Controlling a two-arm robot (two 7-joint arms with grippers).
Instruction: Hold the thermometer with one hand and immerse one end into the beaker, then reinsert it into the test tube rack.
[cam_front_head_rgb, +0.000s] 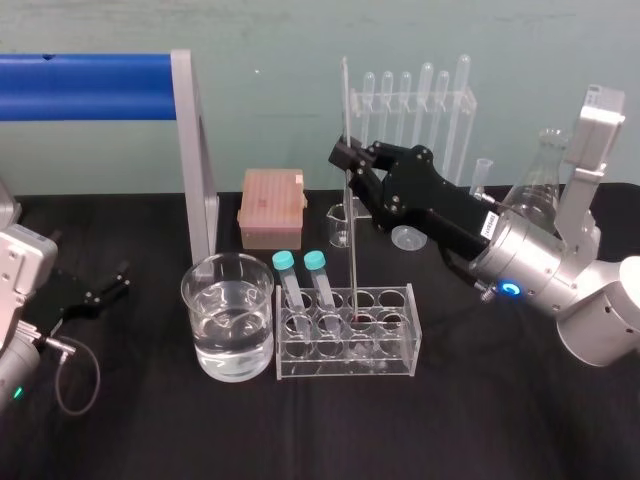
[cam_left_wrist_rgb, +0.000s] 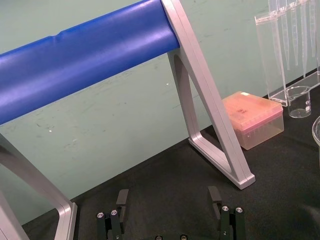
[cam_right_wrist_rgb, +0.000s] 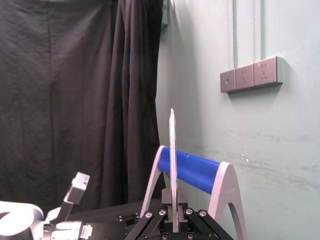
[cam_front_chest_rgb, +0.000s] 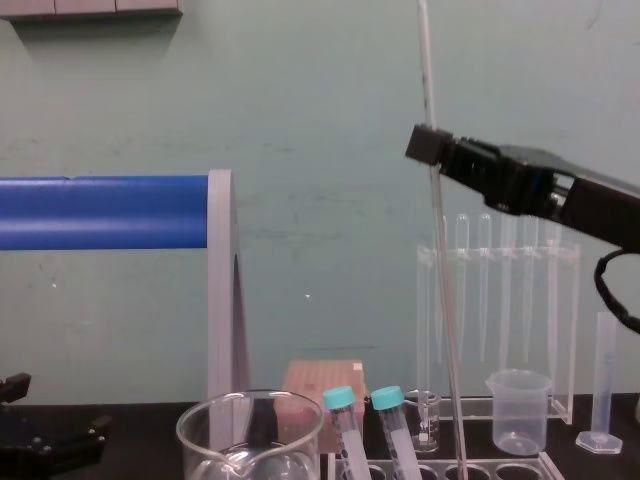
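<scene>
The thermometer (cam_front_head_rgb: 351, 240) stands nearly upright, with my right gripper (cam_front_head_rgb: 346, 160) shut on its upper part. Its lower end reaches down into a hole of the test tube rack (cam_front_head_rgb: 410, 292), to the right of two teal-capped tubes (cam_front_head_rgb: 300, 262). In the chest view the thermometer (cam_front_chest_rgb: 441, 260) rises above the right gripper (cam_front_chest_rgb: 430, 150). The right wrist view shows the thermometer (cam_right_wrist_rgb: 172, 165) clamped at the right gripper (cam_right_wrist_rgb: 173, 216). The beaker (cam_front_head_rgb: 228, 318), part full of clear liquid, stands just left of the rack. My left gripper (cam_front_head_rgb: 108, 285) rests open at the far left.
A blue bar on silver legs (cam_front_head_rgb: 195, 150) stands behind the beaker. Behind the rack are a pink tip box (cam_front_head_rgb: 272, 208), a small glass beaker (cam_front_head_rgb: 340, 225), a pipette stand (cam_front_head_rgb: 415, 110), a cloudy plastic beaker (cam_front_head_rgb: 410, 237) and a conical flask (cam_front_head_rgb: 535, 190).
</scene>
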